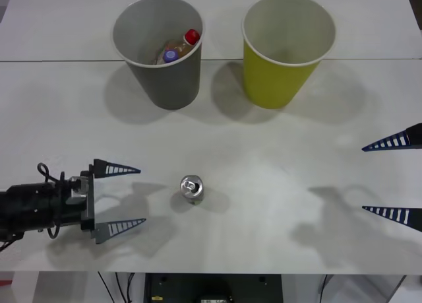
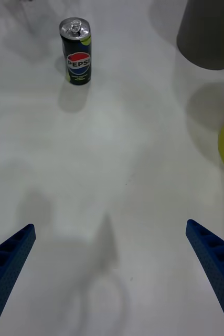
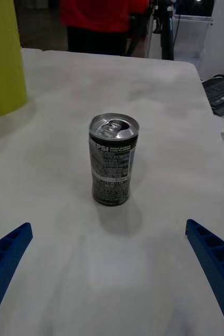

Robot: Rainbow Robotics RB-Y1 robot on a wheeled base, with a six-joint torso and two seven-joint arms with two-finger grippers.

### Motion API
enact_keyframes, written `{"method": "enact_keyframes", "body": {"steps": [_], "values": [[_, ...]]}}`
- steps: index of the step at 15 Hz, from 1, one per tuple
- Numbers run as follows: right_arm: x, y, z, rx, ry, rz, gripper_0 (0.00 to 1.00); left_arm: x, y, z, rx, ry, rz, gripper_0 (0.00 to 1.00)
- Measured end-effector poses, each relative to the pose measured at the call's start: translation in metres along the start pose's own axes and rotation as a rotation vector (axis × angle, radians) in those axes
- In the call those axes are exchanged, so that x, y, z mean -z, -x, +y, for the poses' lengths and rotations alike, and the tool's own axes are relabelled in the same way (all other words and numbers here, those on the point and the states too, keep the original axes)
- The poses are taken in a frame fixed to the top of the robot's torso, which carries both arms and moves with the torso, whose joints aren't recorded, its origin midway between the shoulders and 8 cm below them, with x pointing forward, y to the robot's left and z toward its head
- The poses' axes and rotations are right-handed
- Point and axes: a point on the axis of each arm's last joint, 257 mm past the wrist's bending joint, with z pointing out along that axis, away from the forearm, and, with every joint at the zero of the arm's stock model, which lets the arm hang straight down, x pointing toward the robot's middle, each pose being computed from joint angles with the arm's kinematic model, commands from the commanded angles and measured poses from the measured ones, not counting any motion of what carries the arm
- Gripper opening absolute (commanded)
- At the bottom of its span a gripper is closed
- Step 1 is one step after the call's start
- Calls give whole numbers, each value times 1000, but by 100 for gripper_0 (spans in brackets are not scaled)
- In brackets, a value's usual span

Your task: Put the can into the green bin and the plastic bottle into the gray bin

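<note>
The can (image 1: 192, 189) stands upright on the white table, near the front middle. My left gripper (image 1: 142, 195) is open, low over the table just left of the can and pointing at it. The left wrist view has the can (image 3: 114, 160) centred a short way beyond the open left gripper (image 3: 108, 224). My right gripper (image 1: 362, 179) is open at the right edge, far from the can (image 2: 75, 52). The gray bin (image 1: 168, 85) stands back left. Inside it lie a red-capped plastic bottle (image 1: 191, 36) and a purple-capped one (image 1: 171, 55). The green bin (image 1: 273, 78) stands back right.
A seam (image 1: 66, 60) crosses the table behind the bins. The front table edge (image 1: 211, 272) runs close below both grippers. Open tabletop lies between the can and the bins. Off the table's side sits a keyboard (image 3: 222, 94).
</note>
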Motion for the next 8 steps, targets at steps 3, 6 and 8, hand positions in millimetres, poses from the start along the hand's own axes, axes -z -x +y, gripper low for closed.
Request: {"method": "enact_keyframes", "body": {"steps": [3, 6, 8], "values": [[0, 0, 0, 0, 0, 0, 100, -25, -1, -3, 32, 25, -52, 100], [0, 0, 0, 0, 0, 0, 100, -49, 4, -7, 22, 41, -93, 100], [0, 0, 0, 0, 0, 0, 100, -66, 6, -9, 25, 51, -105, 100]]}}
